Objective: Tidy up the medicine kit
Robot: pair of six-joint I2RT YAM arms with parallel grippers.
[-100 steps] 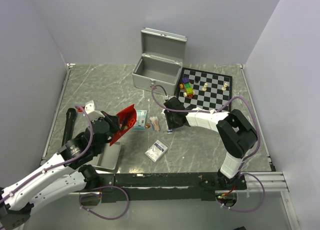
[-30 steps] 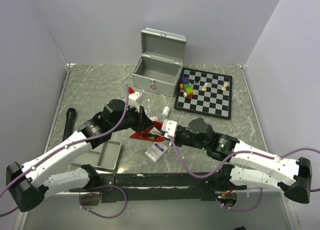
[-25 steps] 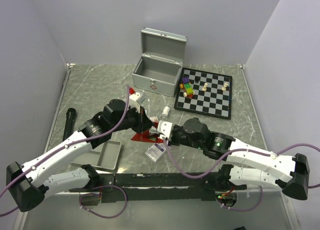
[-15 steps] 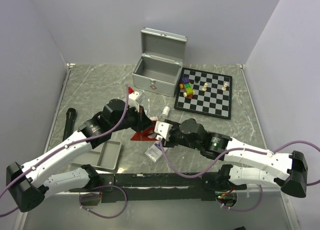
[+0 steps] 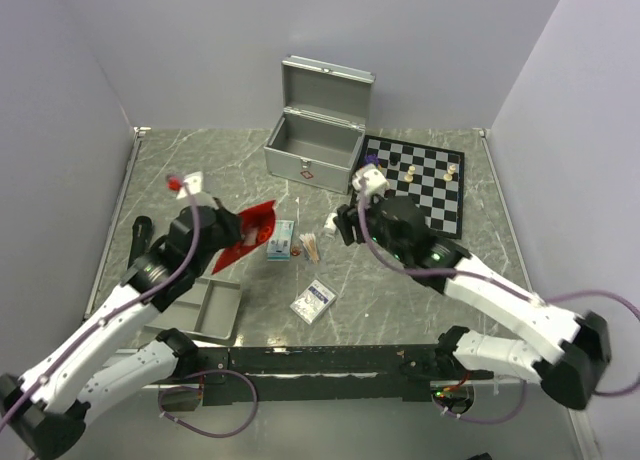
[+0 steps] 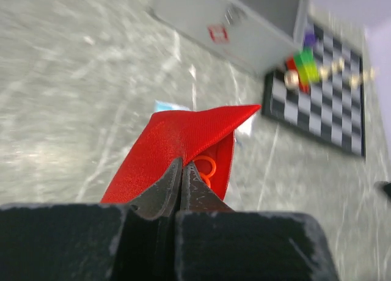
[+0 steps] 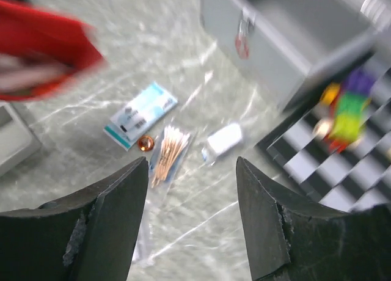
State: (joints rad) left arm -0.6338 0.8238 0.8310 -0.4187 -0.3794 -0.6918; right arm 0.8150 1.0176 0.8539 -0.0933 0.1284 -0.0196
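Observation:
The medicine kit (image 5: 312,140) is a silver case with its lid up, standing at the back of the table; it also shows as the kit (image 6: 244,25) and the kit (image 7: 287,40) in the two wrist views. My left gripper (image 5: 230,244) (image 6: 182,165) is shut on a red pouch (image 5: 253,230) (image 6: 183,133), held above the table left of centre, with an orange ring showing in its mouth. My right gripper (image 5: 342,227) (image 7: 191,165) hangs open and empty above a small white bottle (image 7: 223,140), in front of the kit.
A blue-white box (image 5: 282,240) (image 7: 142,115), a packet of cotton swabs (image 5: 308,245) (image 7: 169,149) and a white pack (image 5: 314,300) lie mid-table. A chessboard (image 5: 420,188) with pieces and coloured cubes (image 7: 345,110) lies right of the kit. A grey tray (image 5: 216,312) and a black object (image 5: 137,242) are at left.
My right gripper opened, let go of a small white item in the red pouch and drew back toward the chessboard. My left gripper carried the pouch left and up, uncovering the box and swabs.

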